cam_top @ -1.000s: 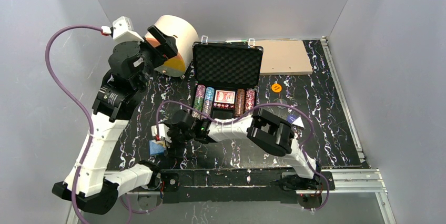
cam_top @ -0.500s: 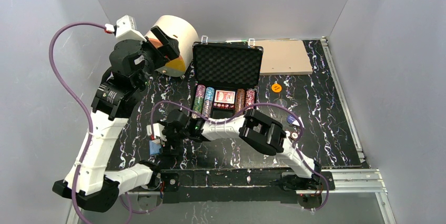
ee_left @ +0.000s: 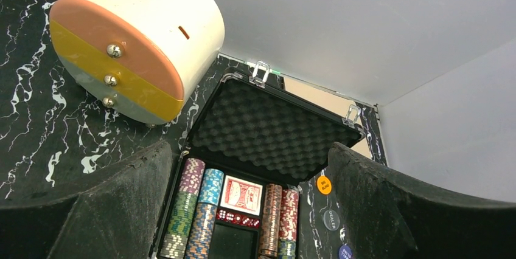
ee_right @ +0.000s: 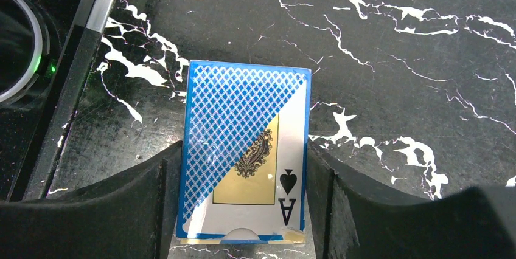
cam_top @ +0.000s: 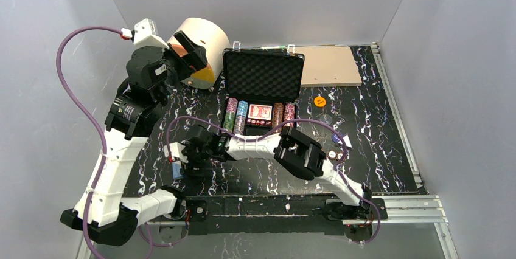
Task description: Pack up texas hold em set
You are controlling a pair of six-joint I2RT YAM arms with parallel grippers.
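The black marbled table [cam_top: 389, 125] carries the open briefcase [cam_top: 263, 76] at its far middle. Its foam lid stands up, and its tray already holds the chips [cam_top: 236, 116], the red deck [cam_top: 260, 112] and the red dice [ee_left: 238, 217]. A cream cylinder [cam_top: 204, 40] sits at 10 o'clock of the case. The left gripper [ee_left: 248, 148] hovers high beside it, jaws spread wide and holding nothing.

The right gripper [ee_right: 243, 168] reaches low across to the near left. There the blue deck [ee_right: 246, 155] lies flat on the table, at about 8 o'clock of the case and close to the near edge rail. In the right wrist view the deck runs from 12 to 6 between the jaws. One pad is at 9 and the other at 3, and both appear pressed against its long edges, so I read this as a grasp on the deck, not yet lifted.

The pads hold only the nearer half and the far half juts out toward 12, so the box may droop. It calls for a firm squeeze and a straight lift before swinging toward 1 o'clock. The dark slot in front of the dice looks free and is probably the deck's place. The deck should go in level, clear of the chip rows.

Round buttons [cam_top: 319, 101] lie loose at 3 o'clock of the case
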